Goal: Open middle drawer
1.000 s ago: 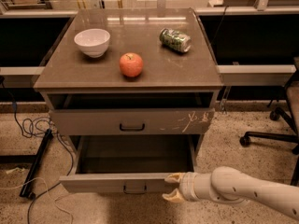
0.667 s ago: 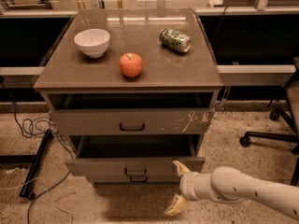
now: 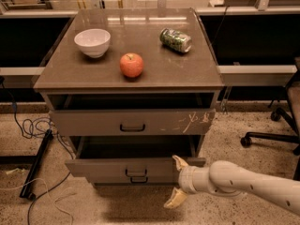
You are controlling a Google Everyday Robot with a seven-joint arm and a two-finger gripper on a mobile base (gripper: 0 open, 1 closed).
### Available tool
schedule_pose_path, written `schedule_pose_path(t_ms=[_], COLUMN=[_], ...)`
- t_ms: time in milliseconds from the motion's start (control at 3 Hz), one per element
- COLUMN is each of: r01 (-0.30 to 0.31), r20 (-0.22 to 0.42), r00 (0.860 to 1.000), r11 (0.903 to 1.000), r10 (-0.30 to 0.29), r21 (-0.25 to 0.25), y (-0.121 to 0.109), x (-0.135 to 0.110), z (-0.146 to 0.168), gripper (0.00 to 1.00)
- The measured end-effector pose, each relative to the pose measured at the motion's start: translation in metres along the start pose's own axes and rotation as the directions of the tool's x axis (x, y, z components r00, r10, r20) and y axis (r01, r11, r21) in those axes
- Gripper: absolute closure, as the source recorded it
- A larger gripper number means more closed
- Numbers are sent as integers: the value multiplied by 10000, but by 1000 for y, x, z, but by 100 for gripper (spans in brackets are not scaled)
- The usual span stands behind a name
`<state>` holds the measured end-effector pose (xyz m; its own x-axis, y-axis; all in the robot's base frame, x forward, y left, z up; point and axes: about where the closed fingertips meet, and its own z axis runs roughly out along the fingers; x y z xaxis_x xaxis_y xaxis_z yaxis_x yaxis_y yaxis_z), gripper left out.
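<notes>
The middle drawer (image 3: pixel 103 168) stands partly pulled out of the table (image 3: pixel 197 78), its plain grey-brown front well forward of the drawer above, with a dark open gap showing over its top edge. Its small dark bar handle (image 3: pixel 135 172) sits at the centre of the front. The hand (image 3: pixel 177 181) is at the right end of that front, its two cream fingers spread wide: the upper fingertip (image 3: pixel 179 161) lies at the top edge of the drawer front, though contact cannot be made out, while the lower one hangs beneath the front, over the floor (image 3: pixel 234 139). The hand grips nothing. The arm (image 3: pixel 248 184), pale and rounded, reaches in from the lower right corner. Just above the middle drawer is the top drawer (image 3: pixel 89 122), taller, also a little way out, with its own dark handle (image 3: pixel 132 127) and white scratch marks (image 3: pixel 192 122) near its right end. On the brown table top stand a white bowl (image 3: pixel 93 42) at the back left, a red apple (image 3: pixel 131 65) near the middle toward the front, and a green can (image 3: pixel 176 40) lying on its side at the back right; the three are well apart from each other. On the speckled floor, loose cables (image 3: pixel 33 125) and a black bar (image 3: pixel 35 165) lie to the left of the table, and the wheeled base of an office chair (image 3: pixel 272 136) shows at the right edge.
</notes>
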<state>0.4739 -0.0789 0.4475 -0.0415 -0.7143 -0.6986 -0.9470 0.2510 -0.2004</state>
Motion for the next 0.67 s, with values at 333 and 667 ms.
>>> schedule_pose_path(t_ms=[333,667], r01=[338,322], r20=[52,66], r00=[9994,9995], r11=[9992,9991], r10=[-340,-324], r21=[235,267], y=[-54,-57], x=[8,8], z=[43,44], gripper=[0,0])
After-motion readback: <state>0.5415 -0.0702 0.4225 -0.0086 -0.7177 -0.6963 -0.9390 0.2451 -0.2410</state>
